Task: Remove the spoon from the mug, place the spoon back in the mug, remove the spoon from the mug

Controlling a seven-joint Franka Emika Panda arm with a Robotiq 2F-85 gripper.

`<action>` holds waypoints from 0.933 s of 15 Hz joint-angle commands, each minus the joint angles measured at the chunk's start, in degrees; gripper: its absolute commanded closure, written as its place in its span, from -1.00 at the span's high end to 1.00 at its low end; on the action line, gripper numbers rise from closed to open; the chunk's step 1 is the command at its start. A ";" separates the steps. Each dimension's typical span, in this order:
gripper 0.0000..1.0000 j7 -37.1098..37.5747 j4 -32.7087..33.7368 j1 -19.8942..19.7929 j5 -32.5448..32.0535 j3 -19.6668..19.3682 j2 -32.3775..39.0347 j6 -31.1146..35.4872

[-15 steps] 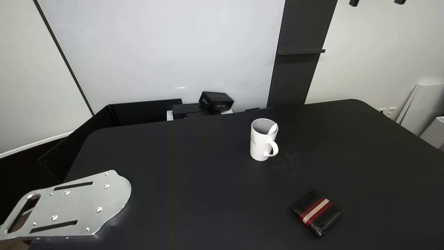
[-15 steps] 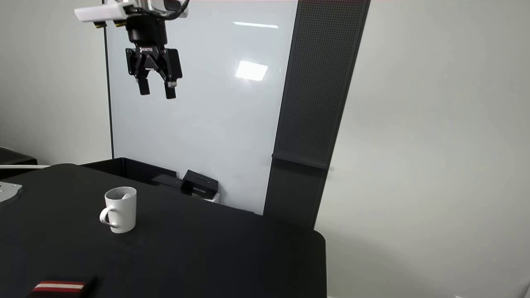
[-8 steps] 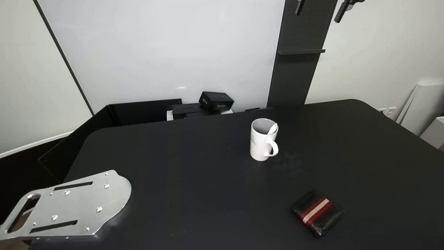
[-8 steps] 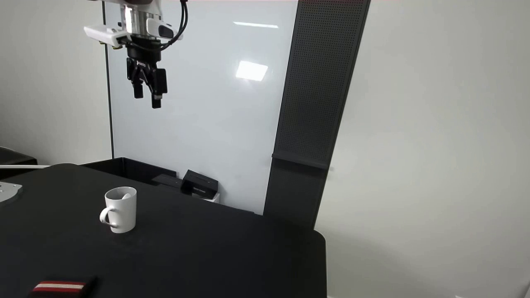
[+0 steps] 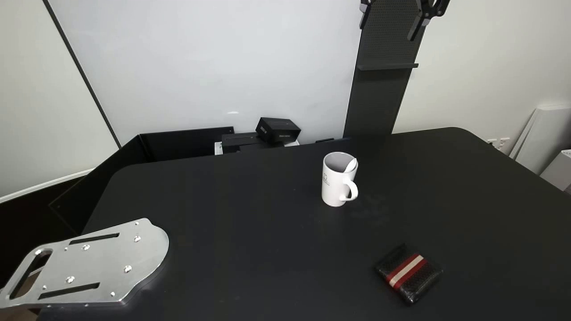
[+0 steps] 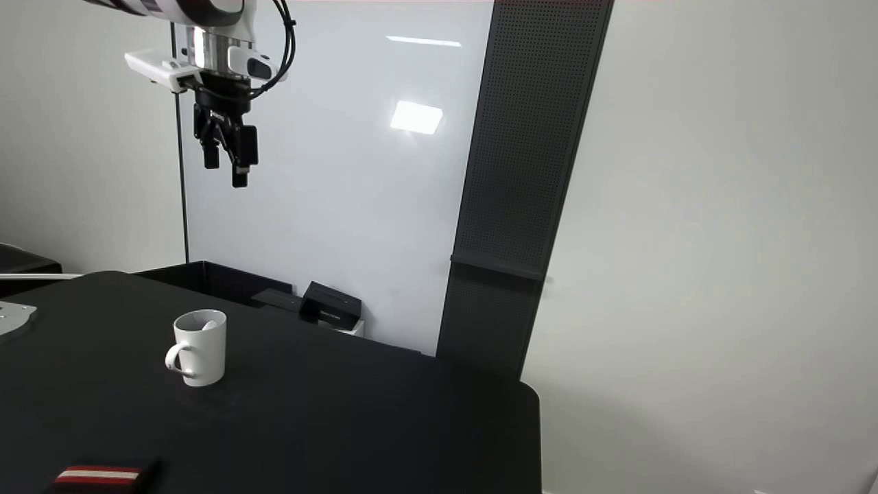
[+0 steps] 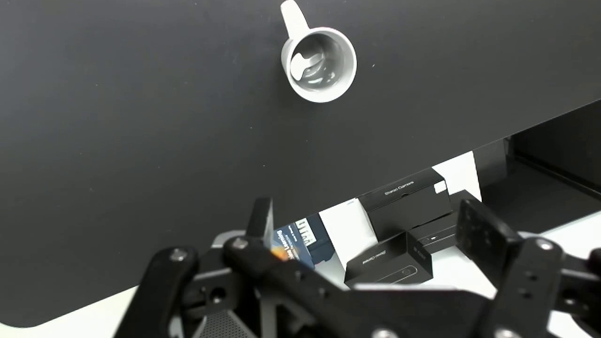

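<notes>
My hand (image 6: 226, 171) hangs well above the smooth black table (image 5: 245, 249), and I have its two blocky fingers (image 6: 239, 178) wide apart. In an exterior view, a wallet (image 5: 407, 272) lies on the near right, its grained face crossed by a red and cream stripe; at the near left shows a grey metal plate (image 5: 107, 267), round-ended and slotted, with bright bolts. Farther in, the white mug (image 5: 333, 191) stands upright, a smooth cylinder with a looped handle. The slim white spoon (image 5: 350, 165) leans inside it, close to the handle. Beyond the far edge, sharp-cornered black cartons (image 5: 279, 130) lie before a glossy white board (image 5: 214, 67).
</notes>
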 commanded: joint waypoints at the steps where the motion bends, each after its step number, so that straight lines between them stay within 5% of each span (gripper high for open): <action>1: 1.00 -0.25 0.24 0.99 0.50 -1.21 0.00 -0.26; 14: 1.00 -2.47 -6.09 -0.04 4.31 -2.62 4.63 4.39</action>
